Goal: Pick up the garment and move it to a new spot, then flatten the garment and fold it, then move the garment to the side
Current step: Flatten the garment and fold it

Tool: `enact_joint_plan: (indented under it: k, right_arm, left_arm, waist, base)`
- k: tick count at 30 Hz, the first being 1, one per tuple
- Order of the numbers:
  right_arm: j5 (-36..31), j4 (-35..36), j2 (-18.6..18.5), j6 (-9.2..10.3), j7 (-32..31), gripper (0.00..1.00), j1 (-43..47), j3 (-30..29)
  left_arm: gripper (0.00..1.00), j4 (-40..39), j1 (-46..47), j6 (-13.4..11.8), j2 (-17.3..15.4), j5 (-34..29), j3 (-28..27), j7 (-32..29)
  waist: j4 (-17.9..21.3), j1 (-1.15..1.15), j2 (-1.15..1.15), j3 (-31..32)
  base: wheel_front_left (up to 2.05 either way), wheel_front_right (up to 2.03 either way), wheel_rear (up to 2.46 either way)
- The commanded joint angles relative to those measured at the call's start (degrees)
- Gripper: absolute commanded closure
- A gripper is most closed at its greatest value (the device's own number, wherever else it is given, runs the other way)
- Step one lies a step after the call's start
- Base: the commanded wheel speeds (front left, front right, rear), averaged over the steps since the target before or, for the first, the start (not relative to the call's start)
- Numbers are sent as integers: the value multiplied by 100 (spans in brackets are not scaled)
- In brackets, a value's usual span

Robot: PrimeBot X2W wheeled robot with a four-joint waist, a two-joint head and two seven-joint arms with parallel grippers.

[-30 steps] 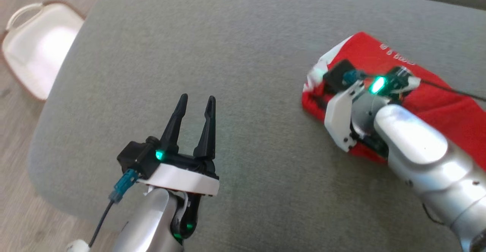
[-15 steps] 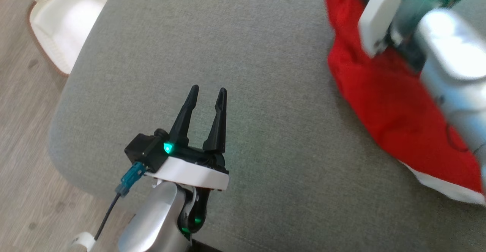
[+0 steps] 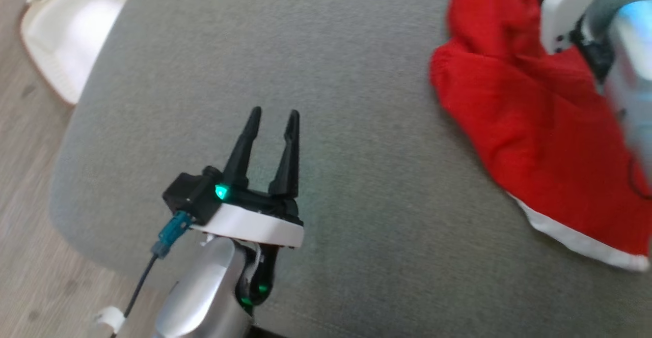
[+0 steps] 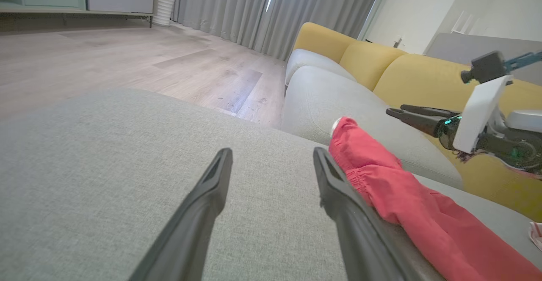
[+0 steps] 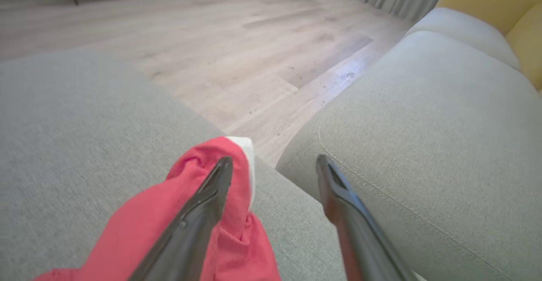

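The garment (image 3: 530,134) is red cloth with a white hem. It lies spread along the right side of the grey cushion (image 3: 326,73). My right gripper (image 5: 274,160) hovers over the garment's far end, open. Its left finger is over the red cloth (image 5: 199,234), and red cloth, white hem, grey cushion and floor show between the fingers. The left wrist view shows that gripper (image 4: 396,111) raised above the garment (image 4: 381,183). My left gripper (image 3: 272,114) stands open and holds nothing over the cushion's near left part, well left of the garment.
A white basket (image 3: 66,32) sits on the wooden floor beyond the cushion's left edge. A second grey cushion (image 5: 423,116) adjoins on the far side, with a narrow floor gap. A yellow sofa back (image 4: 406,73) rises behind it.
My right gripper lifted off the bunched garment, carried it up and away, then opened. The garment now lies stretched out. The head camera shifted. My left gripper stayed open.
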State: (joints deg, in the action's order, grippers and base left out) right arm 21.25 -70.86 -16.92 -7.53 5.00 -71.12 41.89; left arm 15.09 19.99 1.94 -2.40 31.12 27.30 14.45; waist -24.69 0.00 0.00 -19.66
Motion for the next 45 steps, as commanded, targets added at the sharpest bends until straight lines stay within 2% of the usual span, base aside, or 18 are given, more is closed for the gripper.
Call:
enact_joint_plan:
  k: [1, 5, 9, 15, 18, 22, 25, 31, 38, 45]
  right_arm:
    - [21, 100, 126, 4, 179, 0, 43, -44]
    - [36, 193, 435, 4, 826, 0, 318, -263]
    - [3, 646, 646, 4, 989, 0, 805, -659]
    - [-755, 2529, 654, 4, 997, 0, 2452, -1857]
    - [-1257, 3456, 806, 4, 998, 0, 3528, -2430]
    - [-1751, 4477, 1115, 4, 998, 0, 4730, -2908]
    - [-1904, 4990, 1267, 4, 999, 0, 5373, -3099]
    - [-2046, 5355, 1361, 4, 998, 0, 5855, -3185]
    - [-2175, 5566, 1390, 4, 957, 0, 5895, -3086]
    - [-2281, 5499, 1345, 4, 763, 0, 5541, -2507]
  left_arm:
    - [0, -146, 189, -10, -48, -64, -240, 55]
    - [0, -118, 122, 19, -48, -270, -564, 55]
    - [0, -109, -9, 80, -48, -515, -955, 55]
    - [0, -119, -259, 217, -48, -836, -1465, 55]
    - [0, -107, -392, 273, -48, -927, -1611, 55]
    - [0, -123, -581, 322, -48, -1009, -1785, 55]
    - [0, -126, -701, 360, -48, -1040, -1828, 55]
    - [0, -123, -807, 399, -48, -1065, -1837, 55]
    - [0, -96, -785, 438, -48, -1057, -1757, 55]
    - [0, -79, -688, 445, -48, -1031, -1674, 55]
  waist:
    - [207, 0, 0, 130]
    - [682, 0, 0, 375]
    - [1210, 0, 0, 662]
    - [1862, 0, 0, 1025]
    - [2064, 0, 0, 1182]
    - [2271, 0, 0, 1318]
    - [2350, 0, 0, 1378]
    - [2382, 0, 0, 1417]
    - [2226, 0, 0, 1386]
    - [1887, 0, 0, 1208]
  base:
    - [0, 0, 0]
    - [0, 0, 0]
    - [0, 0, 0]
    - [0, 0, 0]
    - [0, 0, 0]
    - [0, 0, 0]
    - [0, 0, 0]
    - [0, 0, 0]
    - [0, 0, 0]
    - [0, 0, 0]
